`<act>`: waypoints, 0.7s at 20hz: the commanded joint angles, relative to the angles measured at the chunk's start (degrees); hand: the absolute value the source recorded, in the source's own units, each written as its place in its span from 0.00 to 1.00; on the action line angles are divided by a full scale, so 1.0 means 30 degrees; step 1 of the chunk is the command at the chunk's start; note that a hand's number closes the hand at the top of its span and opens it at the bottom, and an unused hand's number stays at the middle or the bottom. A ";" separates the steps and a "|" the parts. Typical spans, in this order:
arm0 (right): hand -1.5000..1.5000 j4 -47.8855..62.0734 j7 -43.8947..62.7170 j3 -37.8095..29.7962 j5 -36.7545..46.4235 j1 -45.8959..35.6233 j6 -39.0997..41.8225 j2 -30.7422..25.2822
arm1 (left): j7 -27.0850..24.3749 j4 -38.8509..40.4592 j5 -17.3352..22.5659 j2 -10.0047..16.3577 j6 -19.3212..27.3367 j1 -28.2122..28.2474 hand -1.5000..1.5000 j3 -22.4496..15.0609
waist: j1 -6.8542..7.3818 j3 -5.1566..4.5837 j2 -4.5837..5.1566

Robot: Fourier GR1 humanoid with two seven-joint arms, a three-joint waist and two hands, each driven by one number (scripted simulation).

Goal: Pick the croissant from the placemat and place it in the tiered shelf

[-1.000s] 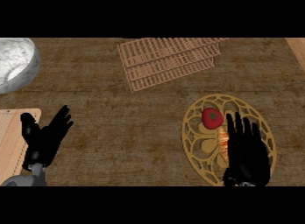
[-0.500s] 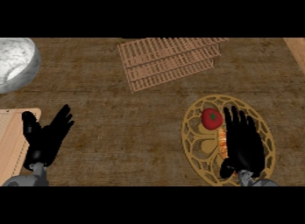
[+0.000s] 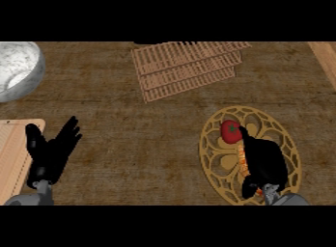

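Right hand [image 3: 263, 161] sits low on the right side, close to the near edge, with its grey arm coming up from the bottom. It lies on top of the round gold placemat [image 3: 217, 179], and its black fingers bend down over the croissant [image 3: 240, 159], holding it. Only a thin orange strip of the croissant peeks out along the left side of the hand, so the croissant is on the placemat, under the hand. Left hand [image 3: 51, 153] is on the other side, near the left edge, open with its fingers spread and pointing up, holding nothing. Just beside it, at the left edge, is a light wooden board [image 3: 3, 149]. A little past the right hand, a red tomato [image 3: 230, 131] rests on the far part of the placemat, close by the fingertips. The brown tabletop [image 3: 142, 140] runs under all of it. Farther back, in the middle, is the tiered shelf [image 3: 189, 70], made of thin wooden slats and well apart from the placemat. Far back on the left is a big grey bowl [image 3: 10, 72].
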 commanded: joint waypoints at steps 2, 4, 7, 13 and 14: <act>1.00 0.1038 -0.1601 0.0420 -0.0266 0.0734 -0.0796 0.0172 | 0.0102 0.0483 0.0256 0.0513 -0.0487 -0.0603 0.50 0.0713 | -0.0100 0.0394 0.0387; 1.00 -0.0016 -0.1353 0.1150 0.0278 0.0722 -0.0519 0.0389 | 0.1362 -0.1396 0.0320 0.0942 -0.0355 0.0349 0.50 0.0670 | 0.0002 0.0400 0.0334; 1.00 0.0074 -0.1808 0.2542 0.0138 -0.0092 -0.0512 0.2019 | 0.0242 -0.0206 -0.0185 0.0020 -0.0362 -0.0009 0.50 -0.0065 | 0.0080 0.0390 0.0390; 1.00 -0.0159 -0.4909 0.2662 -0.5840 -0.2776 0.2118 0.4924 | 0.0317 -0.0471 -0.0133 -0.0226 -0.0406 -0.0276 0.50 -0.0314 | 0.0922 0.0421 0.0535; 1.00 -0.0085 -0.5033 0.2126 -0.7030 -0.3370 0.2040 0.4953 | -0.0022 0.0072 -0.0200 -0.0058 -0.0488 -0.0371 0.50 -0.0098 | 0.0683 0.0407 0.0559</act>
